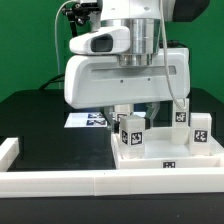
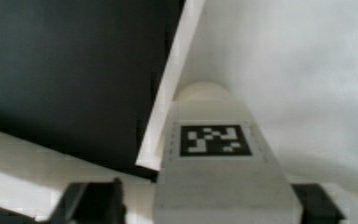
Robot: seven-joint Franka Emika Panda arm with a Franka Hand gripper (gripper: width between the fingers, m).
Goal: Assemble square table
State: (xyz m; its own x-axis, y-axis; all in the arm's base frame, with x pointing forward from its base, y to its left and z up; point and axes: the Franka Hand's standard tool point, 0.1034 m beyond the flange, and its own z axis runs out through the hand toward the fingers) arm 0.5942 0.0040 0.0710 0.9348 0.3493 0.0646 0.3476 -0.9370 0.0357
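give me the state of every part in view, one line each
white plastic square slab: flat on the table, rimmed side up
short white block leg between the fingers: upright on the slab, straddled, grip unclear
three other tagged white legs: upright on the slab
fingers: either side of the leg
long white rail: lying at the table's front

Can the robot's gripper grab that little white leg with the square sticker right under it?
Probably yes. The gripper sits right over the leg, one finger on each side, and nothing blocks it.
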